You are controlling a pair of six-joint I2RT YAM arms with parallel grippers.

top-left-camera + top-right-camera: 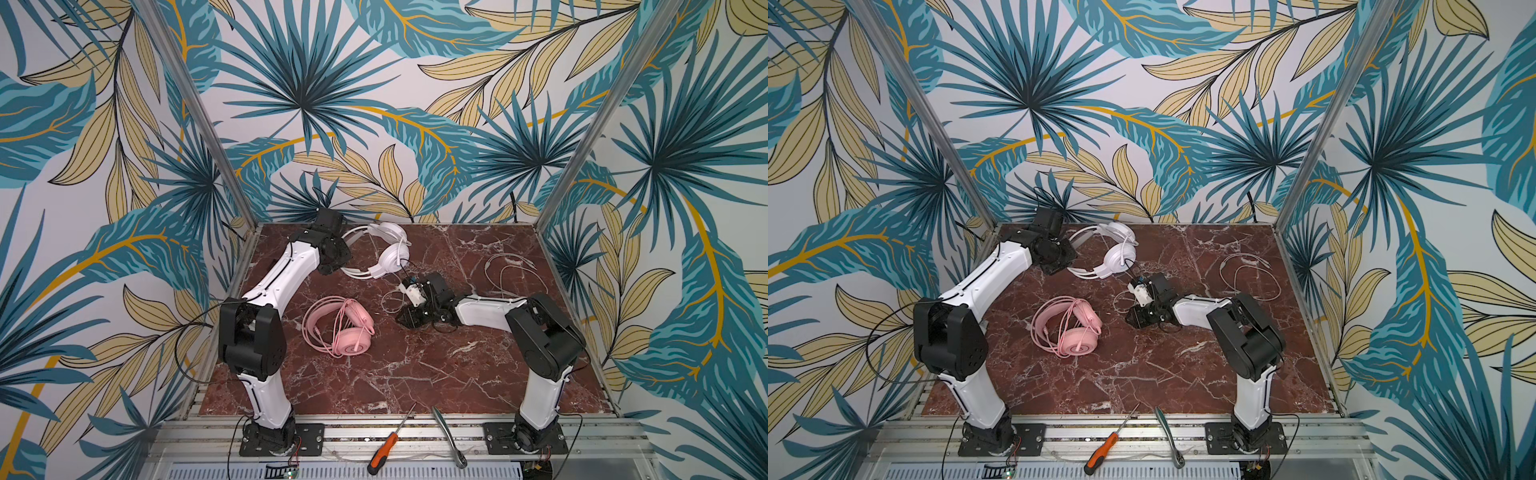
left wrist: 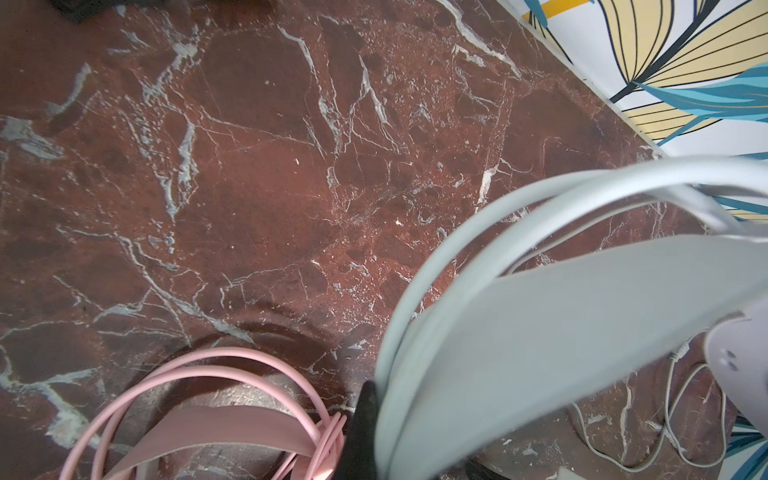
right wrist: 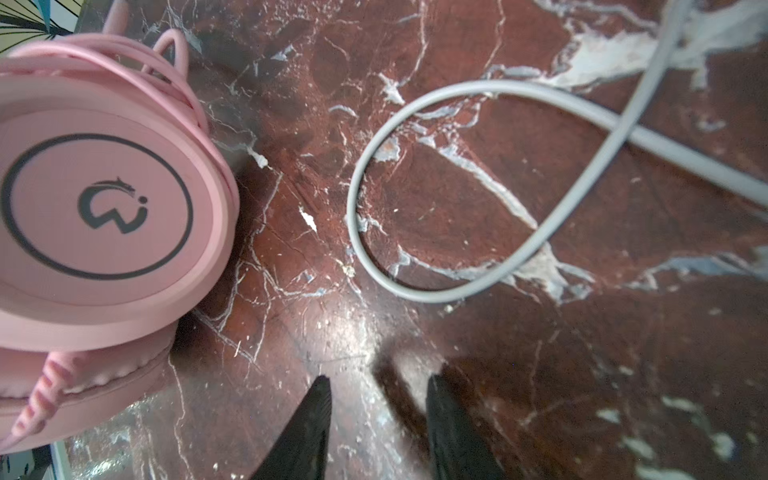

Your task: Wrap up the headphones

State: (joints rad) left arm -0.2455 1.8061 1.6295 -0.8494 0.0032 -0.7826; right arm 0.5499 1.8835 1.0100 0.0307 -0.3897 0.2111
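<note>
White cable (image 3: 432,296) loops beside right hand (image 3: 379,377); screwdriver (image 1: 390,440), ratchet (image 1: 448,436) lie on rail (image 1: 357,432).

We find the pink headphones (image 1: 338,328) flat, left of the table's (image 1: 415,374) middle, with the pink cable (image 1: 340,322) wound round them. The white headphones (image 1: 388,253) sit by the far edge, and the white cable (image 3: 353,208) sprawls loose toward the right edge.

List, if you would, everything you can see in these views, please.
pink headphones: one, pink, left of table centre, cable looped over them
white headphones: one, white, far side, headband in the left fingers
loose cable: one as far as I can tell, white, loops by the right fingers and at the far right
screwdriver: one, orange and black handle, front rail
ratchet wrench: one, silver, front rail beside the screwdriver
table: one, red-brown marble, centre
walls: three, leaf print, around the table
arms: two, white and black, left arm, right arm
left fingers: black, shut on the white headband
right fingers: black, open, empty
</note>
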